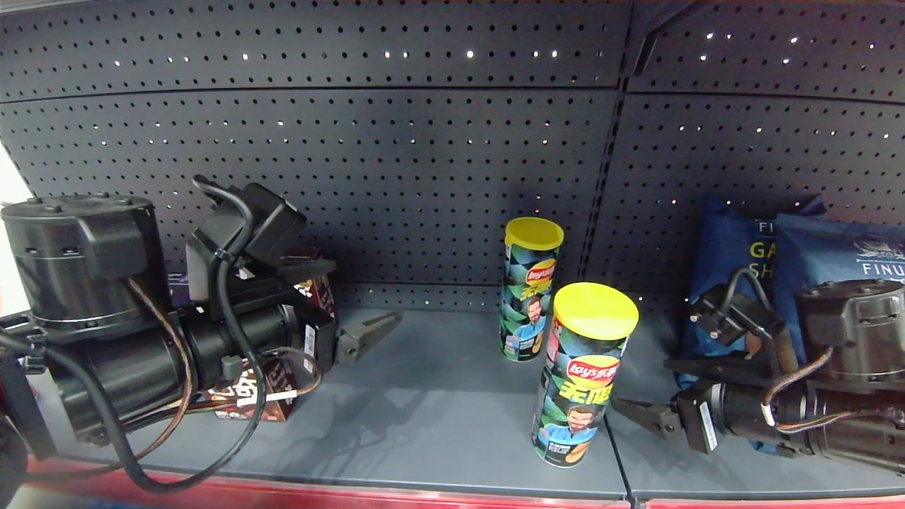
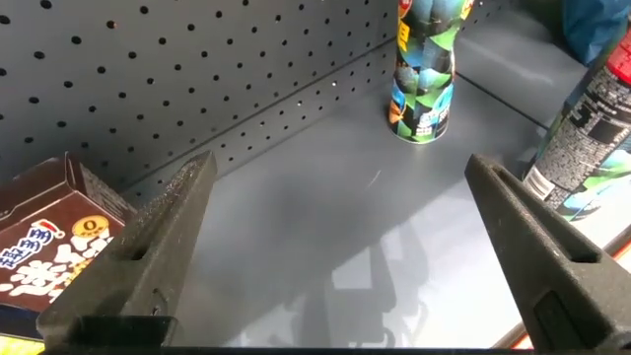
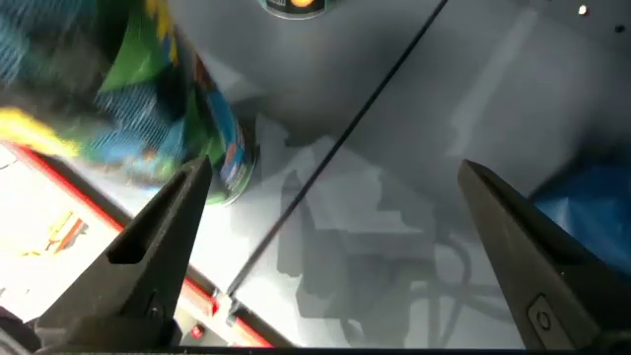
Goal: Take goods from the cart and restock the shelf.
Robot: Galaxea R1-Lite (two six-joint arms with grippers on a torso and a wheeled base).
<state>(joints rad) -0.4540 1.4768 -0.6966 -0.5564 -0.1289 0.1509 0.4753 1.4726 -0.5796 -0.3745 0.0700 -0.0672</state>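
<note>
Resting on shelf (image 1: 438, 396): two chip cans (image 1: 532, 297) (image 1: 583, 382) (both upright), two blue bags (image 1: 728, 254) (image 1: 838, 261).

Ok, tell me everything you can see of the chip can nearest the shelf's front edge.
That chip can is a tall tube with a flat yellow lid and a green, blue and black wrap bearing a red-and-yellow logo. It stands upright on the grey shelf, near the front edge, beside a panel seam. The open right gripper sits by its base; contact cannot be told.

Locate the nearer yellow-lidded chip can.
Head view, right of centre: nearer yellow-lidded chip can stands upright by the grey shelf's front edge, in front of the second can, left of blue bags.
</note>
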